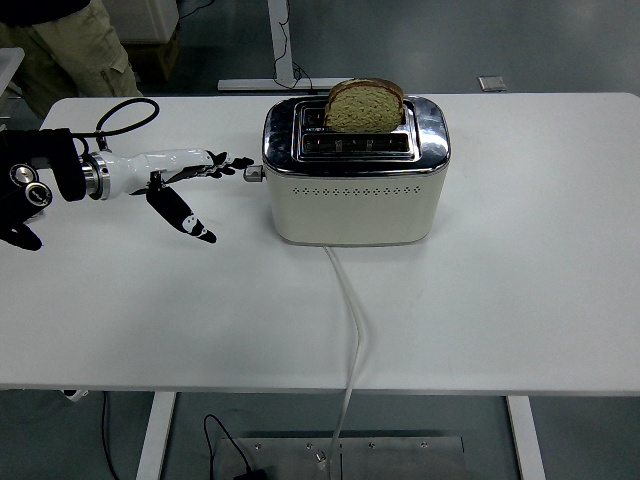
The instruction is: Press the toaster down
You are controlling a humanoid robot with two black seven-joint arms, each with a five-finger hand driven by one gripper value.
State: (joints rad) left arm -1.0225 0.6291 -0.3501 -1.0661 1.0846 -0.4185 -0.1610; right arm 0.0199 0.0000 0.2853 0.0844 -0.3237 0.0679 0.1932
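Head view: cream toaster [355, 195] with chrome top sits on the white tabletop [500, 300], toward the far edge, roughly centred left-to-right, long side facing the near edge. One slice of brown bread [364, 106] stands upright in the rear slot, top half sticking out, toward the toaster's right half. Front slot looks empty, hard to be sure. Lever knob [253, 172] pokes out of the toaster's left end, near the top of the cream body, so it reads as up, not pressed

Left hand [185, 172] comes in from the left edge, white palm with black-tipped fingers [232, 164] stretched out flat and spread, pointing right at the lever. Fingertips are just beside the knob; can't tell from this angle if they touch it or sit slightly above. Thumb [185, 215] hangs down and toward the near edge, well clear of the other fingers. Hand is wide, holding nothing. Black forearm and a looped black cable [125, 112] sit behind it near the far left corner

White power cord [352, 320] leaves the toaster's front base, runs across the tabletop to the near edge and drops over it to the floor

Right hand not visible anywhere

Person's legs in khaki trousers [75, 50] stand beyond the far left corner
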